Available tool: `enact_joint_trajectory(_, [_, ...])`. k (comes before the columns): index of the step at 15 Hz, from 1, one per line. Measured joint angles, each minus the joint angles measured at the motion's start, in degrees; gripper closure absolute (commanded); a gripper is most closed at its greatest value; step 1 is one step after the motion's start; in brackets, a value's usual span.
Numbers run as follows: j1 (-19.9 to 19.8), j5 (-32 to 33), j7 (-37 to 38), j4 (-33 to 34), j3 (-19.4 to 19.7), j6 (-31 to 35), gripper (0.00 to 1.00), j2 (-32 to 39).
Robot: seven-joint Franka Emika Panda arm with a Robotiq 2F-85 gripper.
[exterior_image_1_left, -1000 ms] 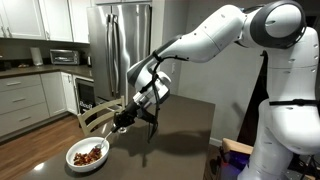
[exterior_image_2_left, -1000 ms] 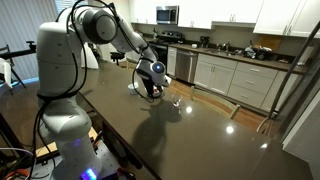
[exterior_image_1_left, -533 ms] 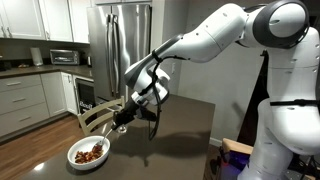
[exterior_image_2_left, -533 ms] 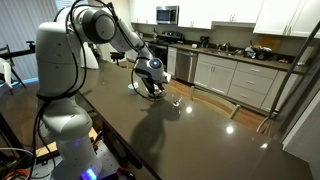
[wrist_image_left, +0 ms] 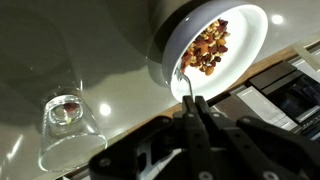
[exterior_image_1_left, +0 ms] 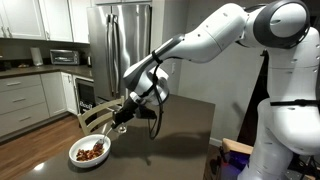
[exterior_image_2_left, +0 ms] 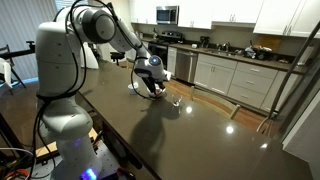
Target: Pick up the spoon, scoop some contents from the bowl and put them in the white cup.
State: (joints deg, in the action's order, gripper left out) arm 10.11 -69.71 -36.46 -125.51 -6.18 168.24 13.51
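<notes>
The white bowl point(wrist_image_left: 250, 45) sits at the upper right of the wrist view with the reddish-brown contents point(wrist_image_left: 208, 48) heaped inside. My gripper point(wrist_image_left: 193, 104) is shut on the thin handle of the spoon point(wrist_image_left: 185, 82), whose tip is inside the bowl. In an exterior view the gripper point(exterior_image_1_left: 119, 123) hangs just above and beside the bowl point(exterior_image_1_left: 76, 156) and its contents point(exterior_image_1_left: 91, 151). The gripper also shows in an exterior view point(exterior_image_2_left: 150, 87), where the bowl is mostly hidden behind it. No white cup is in view.
A small clear glass point(wrist_image_left: 65, 122) stands on the dark table point(exterior_image_1_left: 180, 130) close beside the bowl. The bowl sits near the table's corner, next to a wooden chair point(exterior_image_1_left: 93, 116). Kitchen cabinets and a fridge stand behind. The long tabletop point(exterior_image_2_left: 180, 140) stretches away from the bowl.
The gripper, still holding the spoon, has shifted slightly up and toward the bowl. The bowl has shifted slightly; the glass has not moved.
</notes>
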Motion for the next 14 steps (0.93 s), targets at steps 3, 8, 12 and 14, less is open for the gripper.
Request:
enact_joint_trajectory(3, [-0.1, 1.7, 2.9, 0.0, 0.7, -2.1, 0.96, -0.1])
enact_joint_trajectory(8, [-0.3, 2.7, 5.7, 0.0, 3.1, -10.4, 0.96, -0.1])
enact_joint_trajectory(12, [-0.3, 2.9, 6.8, 0.0, 4.2, -14.1, 0.96, -0.1])
enact_joint_trajectory(14, [-0.3, 2.9, 7.3, 0.1, 4.5, -15.0, 0.96, -0.1])
